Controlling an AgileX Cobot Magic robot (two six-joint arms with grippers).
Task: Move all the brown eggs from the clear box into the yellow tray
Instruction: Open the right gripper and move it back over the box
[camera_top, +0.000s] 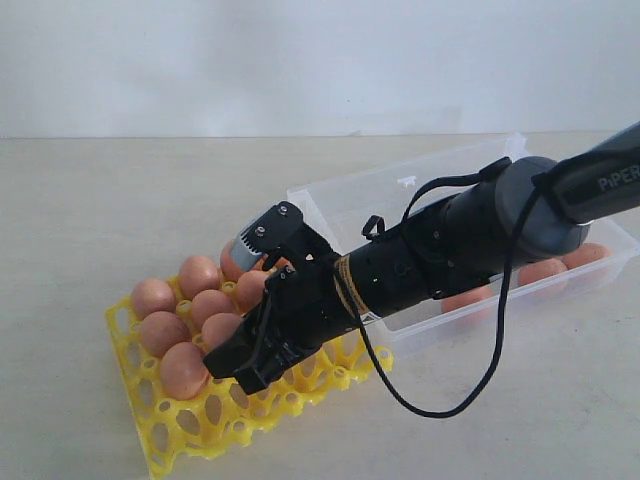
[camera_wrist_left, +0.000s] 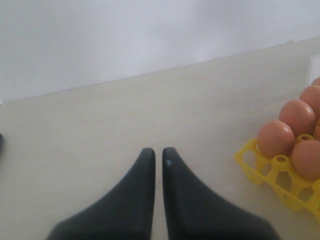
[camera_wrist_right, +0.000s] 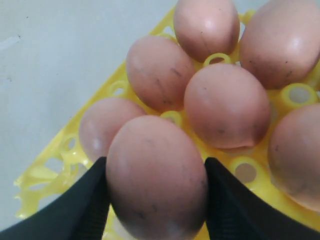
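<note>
In the right wrist view my right gripper (camera_wrist_right: 155, 161) is shut on a brown egg (camera_wrist_right: 156, 175), one black finger (camera_wrist_right: 85, 205) on each side of it. It hangs just over the yellow tray (camera_wrist_right: 55, 172), beside several eggs seated in cups (camera_wrist_right: 227, 105). From outside, the right gripper (camera_top: 240, 365) is low over the tray's (camera_top: 165, 450) middle row and hides part of the held egg. Other brown eggs (camera_top: 541, 271) lie in the clear box (camera_top: 400, 185) behind the arm. My left gripper (camera_wrist_left: 158, 152) is shut and empty above bare table, left of the tray corner (camera_wrist_left: 250, 162).
The tray's front and right cups (camera_top: 300, 385) are unfilled lattice. A black cable (camera_top: 440, 405) loops from the right arm down to the table in front of the box. A pale wall stands behind the table.
</note>
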